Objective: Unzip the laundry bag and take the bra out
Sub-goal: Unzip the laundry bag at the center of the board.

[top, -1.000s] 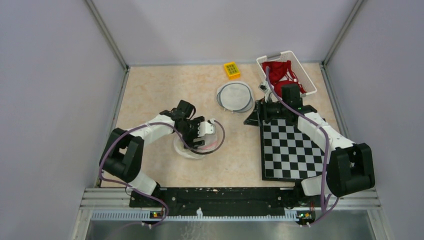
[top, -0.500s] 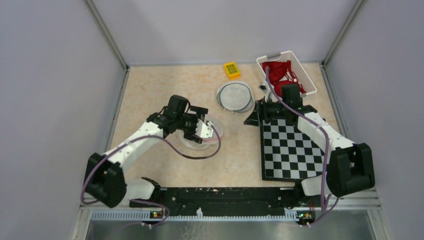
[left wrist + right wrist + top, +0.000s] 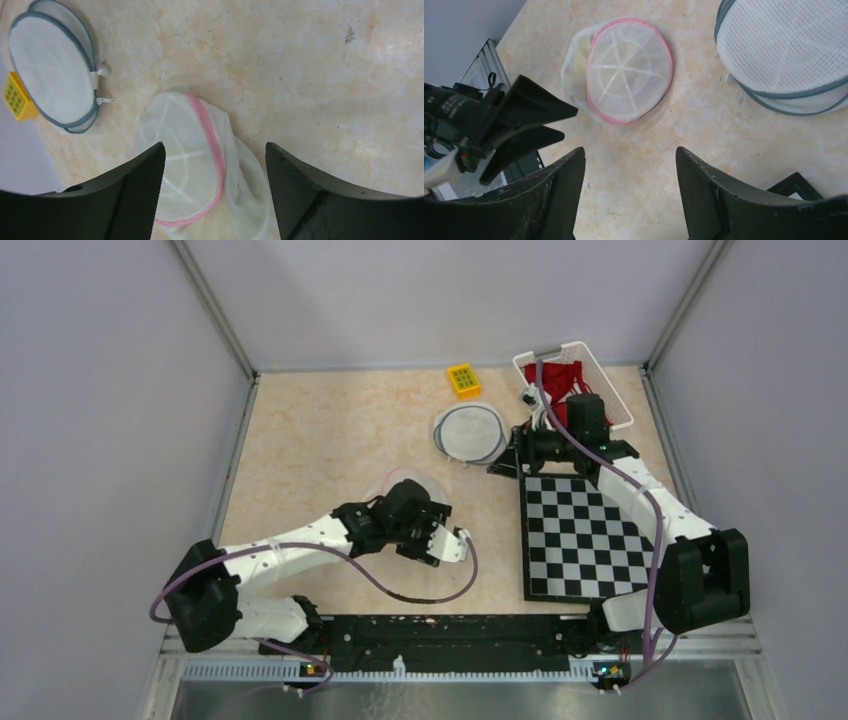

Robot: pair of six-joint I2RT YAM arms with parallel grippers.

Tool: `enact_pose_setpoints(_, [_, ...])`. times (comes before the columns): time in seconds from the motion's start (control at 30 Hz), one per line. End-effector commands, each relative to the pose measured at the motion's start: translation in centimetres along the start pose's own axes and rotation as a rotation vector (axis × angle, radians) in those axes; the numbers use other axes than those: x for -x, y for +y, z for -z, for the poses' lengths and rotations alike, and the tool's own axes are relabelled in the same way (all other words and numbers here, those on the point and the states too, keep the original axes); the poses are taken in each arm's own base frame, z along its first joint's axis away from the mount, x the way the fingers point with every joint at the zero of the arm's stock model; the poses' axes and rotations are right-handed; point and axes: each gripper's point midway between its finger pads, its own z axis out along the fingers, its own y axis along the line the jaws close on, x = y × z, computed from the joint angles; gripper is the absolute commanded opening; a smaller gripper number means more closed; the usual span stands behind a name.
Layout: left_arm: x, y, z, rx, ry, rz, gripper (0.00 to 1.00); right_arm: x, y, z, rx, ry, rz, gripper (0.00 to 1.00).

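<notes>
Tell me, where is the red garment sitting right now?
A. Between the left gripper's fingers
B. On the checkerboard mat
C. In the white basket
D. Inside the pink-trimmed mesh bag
C: the red garment lies piled in the white basket at the table's far right corner, while the pink-trimmed mesh bag shows only pale mesh, with no red in it.
</notes>
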Motion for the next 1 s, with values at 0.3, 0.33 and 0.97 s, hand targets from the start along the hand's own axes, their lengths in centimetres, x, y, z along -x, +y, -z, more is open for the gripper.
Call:
enact_pose_setpoints(0.3, [-1.0, 1.9, -6.1, 0.079, 0.204, 0.123, 0.68, 2.5, -1.7, 1.3, -0.057, -0.069, 0.025, 0.65])
enact_pose_setpoints(0.33, [-1.8, 2.0, -6.3, 0.091, 0.246, 0.123, 0.67, 2.5, -1.7, 1.3, -0.060, -0.068, 0.026, 0.65])
enact_pose_setpoints(0.97, [-1.4, 4.4, -1.6, 0.074, 0.066, 0.322, 0.00, 1.7, -1.2, 2.3, -0.072, -0.044, 0.104, 0.64])
